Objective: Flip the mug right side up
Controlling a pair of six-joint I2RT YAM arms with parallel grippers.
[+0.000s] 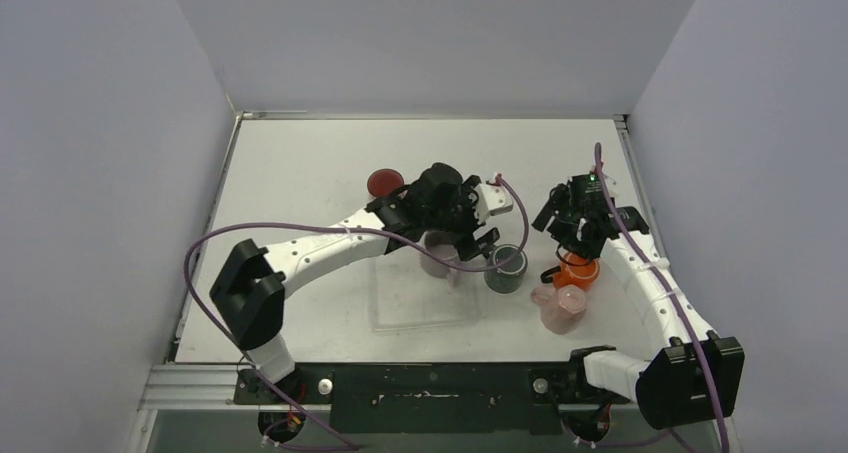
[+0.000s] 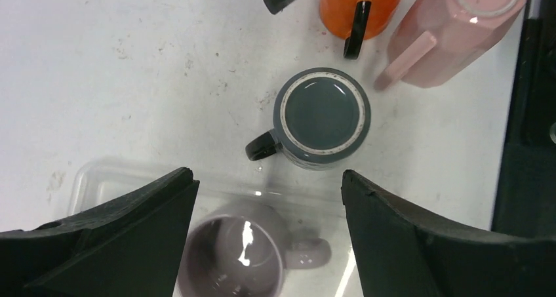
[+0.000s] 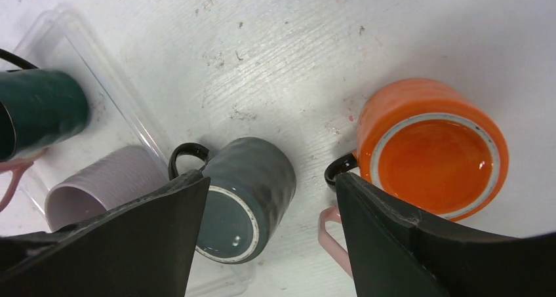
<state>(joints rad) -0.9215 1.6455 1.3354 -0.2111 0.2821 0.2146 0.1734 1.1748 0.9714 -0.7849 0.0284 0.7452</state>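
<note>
**Mug flip: several up, three base-up**

Lilac mug (image 2: pixel 236 251) stands mouth-up in the tray (image 2: pixel 98 179); I count it as done. Grey mug (image 2: pixel 321 117) sits base-up on the table (image 2: pixel 131 67), just beside the tray. Orange mug (image 3: pixel 429 156) and pink mug (image 2: pixel 459 35), close together beyond it, are base-up too. I cannot tell which mug the task means, but judge at least one flip is left.

Left gripper (image 2: pixel 269 176) hovers over the lilac and grey mugs, fingers wide apart with nothing between them. Right gripper (image 3: pixel 270 185) hangs above the grey and orange mugs, fingers well spread, gripping nothing. No inverted mug is grasped yet.
</note>
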